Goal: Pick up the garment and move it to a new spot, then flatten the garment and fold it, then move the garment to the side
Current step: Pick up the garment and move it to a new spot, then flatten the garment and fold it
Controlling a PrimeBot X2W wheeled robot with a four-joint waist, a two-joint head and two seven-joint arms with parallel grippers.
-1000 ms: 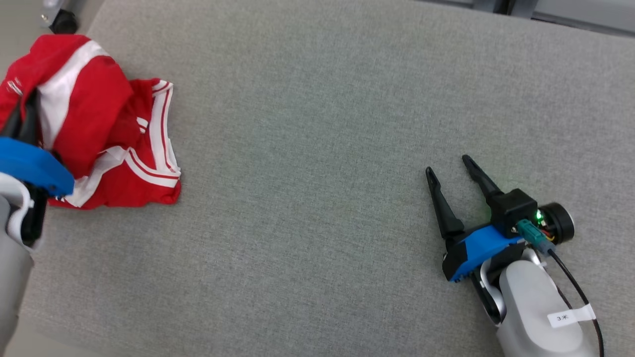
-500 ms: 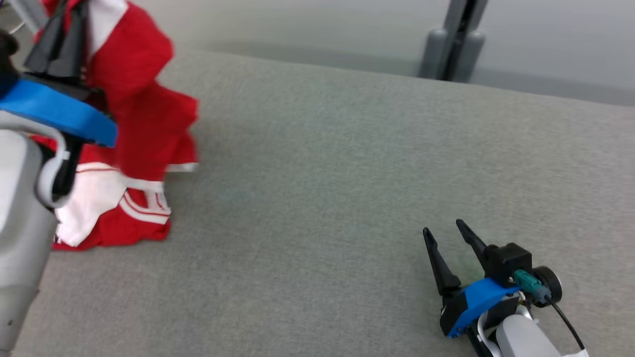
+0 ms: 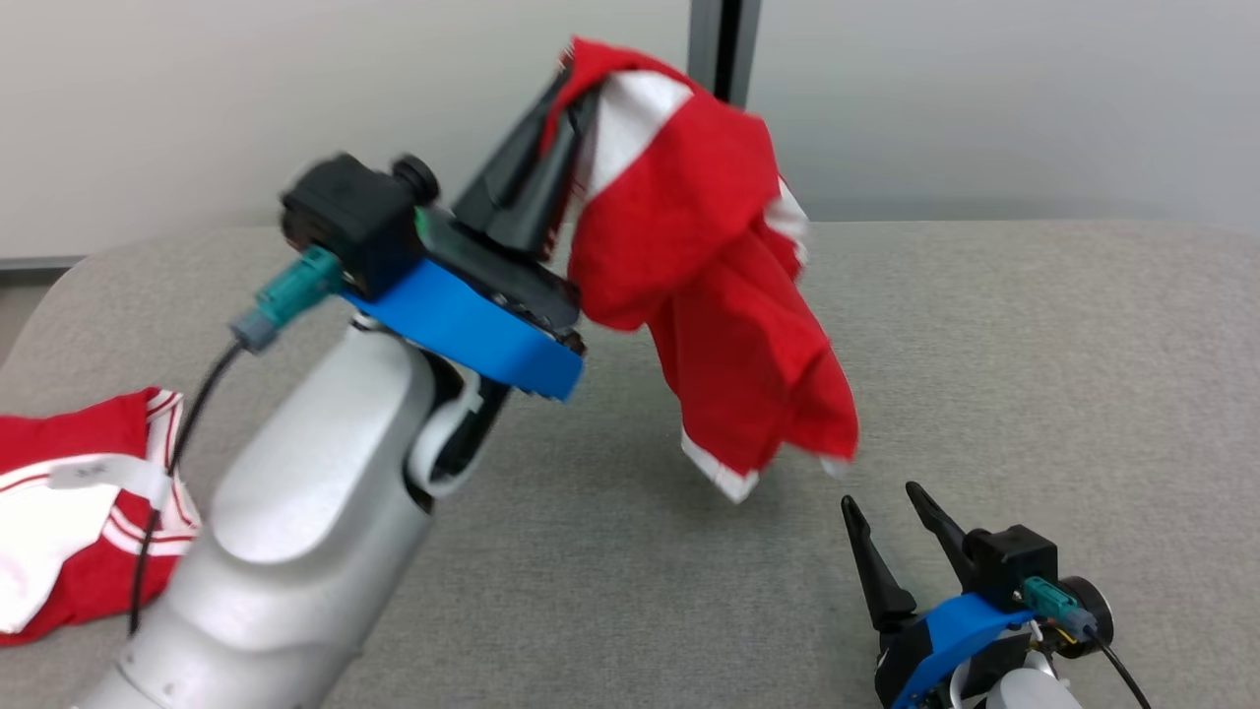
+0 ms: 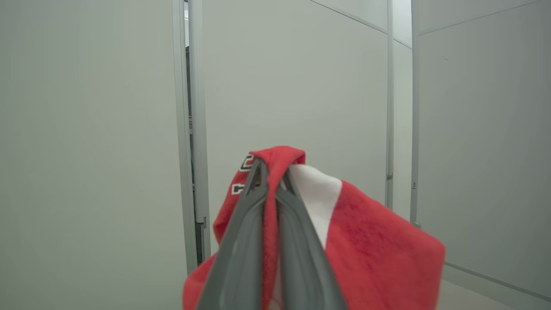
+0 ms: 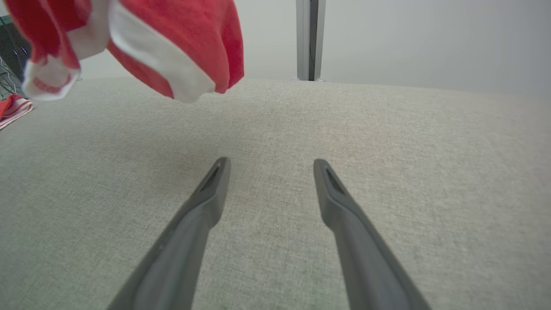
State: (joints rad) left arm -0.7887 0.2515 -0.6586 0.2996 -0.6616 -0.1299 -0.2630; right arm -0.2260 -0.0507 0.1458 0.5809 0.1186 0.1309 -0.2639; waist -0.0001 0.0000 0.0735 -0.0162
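Red cloth with white trim, the garment [image 3: 709, 295] hangs in the air above the middle of the grey tabletop [image 3: 1034, 335]. It droops in a bunch from the left jaws, which are pinched tight on a fold near its top edge. Its lowest corner dangles clear of the surface, a little way up from the right jaws. Those right jaws sit low over the tabletop near its front edge, spread well apart with nothing between them. A second red-and-white garment [image 3: 69, 512] lies crumpled at the far left of the tabletop, partly behind the left arm [image 3: 295, 551].

From where I stand, the worry is the grip. Only a small pinch of fabric sits between the long fingers [image 4: 241, 241], and the rest of the weight hangs below. A quick swing or a sudden stop could tug that fold loose and drop the garment in a heap short of its spot. Set down as it hangs, it would likely land bunched, which would make flattening harder. The dangling hem could also drape over the tips of the right jaws if it is lowered too near them.
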